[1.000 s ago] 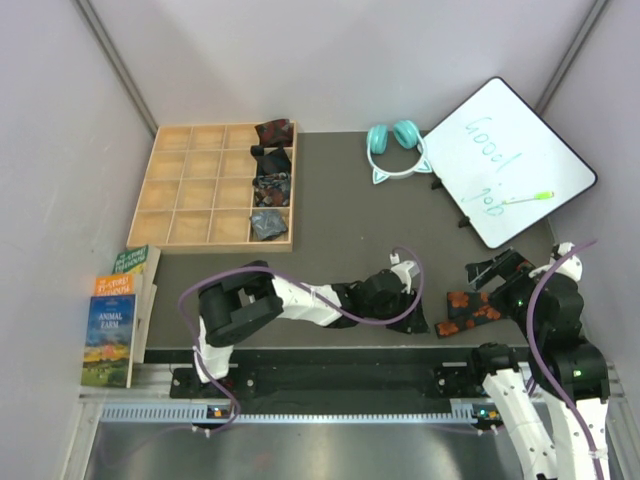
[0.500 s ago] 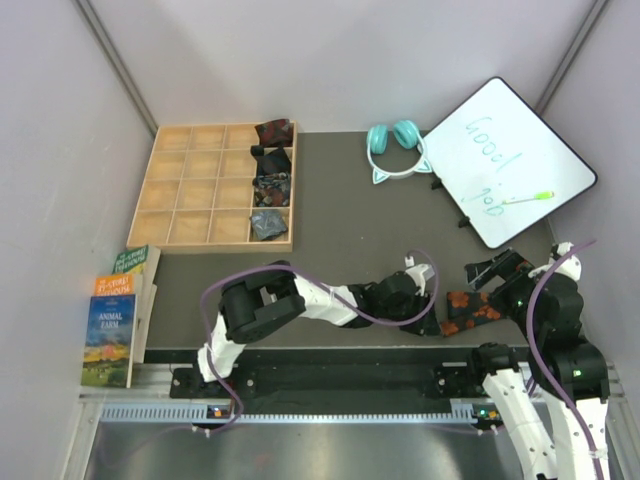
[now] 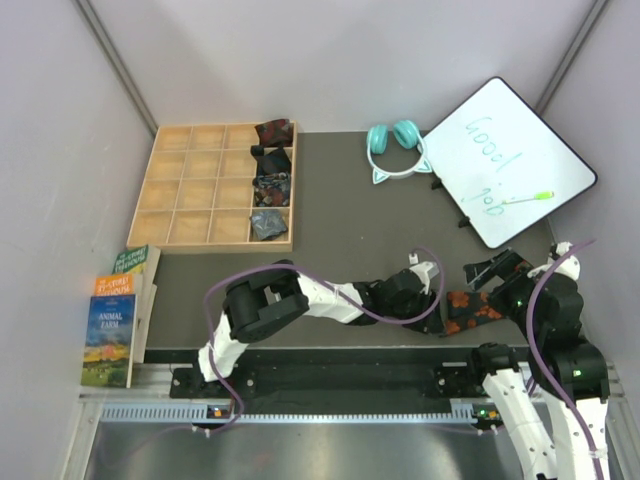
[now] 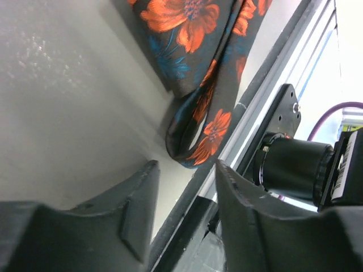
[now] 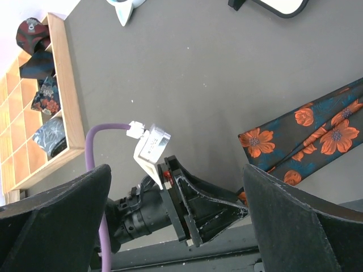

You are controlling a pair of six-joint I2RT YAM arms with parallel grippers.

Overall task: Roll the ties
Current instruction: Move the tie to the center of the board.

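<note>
The ties appear in two states. One tie (image 3: pixel 470 312), black with orange-red flowers, lies unrolled as a flat strip on the dark table (image 3: pixel 340 230), close to the near edge on the right side. Four rolled ties fill the right-hand column of the wooden tray (image 3: pixel 215 247) at the far left: a dark red roll (image 3: pixel 274 131) at the back, then a black roll (image 3: pixel 271 158), a dark patterned roll (image 3: pixel 271 187) and a grey-blue roll (image 3: pixel 267 223) at the front.

In the left wrist view we see the left end of the flowered tie doubled over into a small loop (image 4: pixel 207 133) at the table's edge. The left gripper (image 4: pixel 184 187) is low over the table with its fingers a little apart. The loop sits just ahead of the tips and is not pinched between them.

In the top view the left arm reaches across to the right, so its gripper sits at the tie's left end. The right gripper (image 3: pixel 492 266) is near the tie's other end, on its far side. In the right wrist view its fingers (image 5: pixel 62 226) are spread wide with nothing held, and the strip runs off to the right.

Teal cat-ear headphones (image 3: pixel 393 145), a whiteboard (image 3: pixel 510 160) with a green marker (image 3: pixel 528 198) and a stack of books (image 3: pixel 120 310) lie well apart from the tie.
</note>
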